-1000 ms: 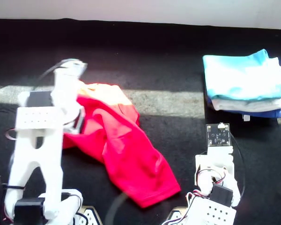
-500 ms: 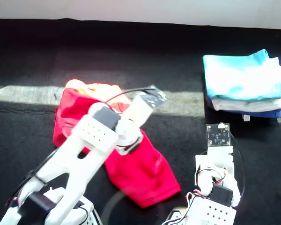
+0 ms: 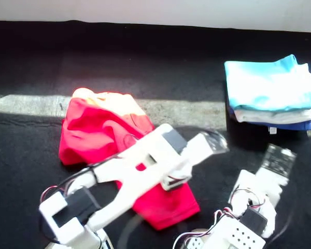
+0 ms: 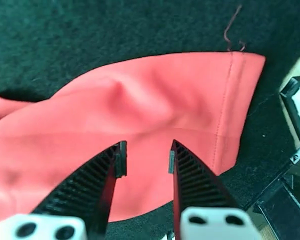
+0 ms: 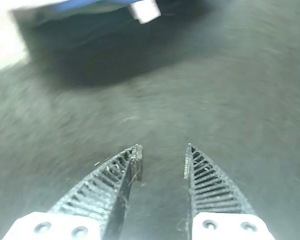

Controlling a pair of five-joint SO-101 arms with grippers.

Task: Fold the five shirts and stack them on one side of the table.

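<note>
Left claw released, empty, just above red shirt. Right claw released over black tabletop, folded shirt stack ahead of it.

High view looks down on the table; 2 wrist views face it closely (red shirt shared)

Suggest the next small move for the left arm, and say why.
Probably lower the left jaws and close them on the red shirt near its hem. They hang open above that cloth, holding nothing, and the shirt lies crumpled, unfolded, apart from the folded stack.
</note>
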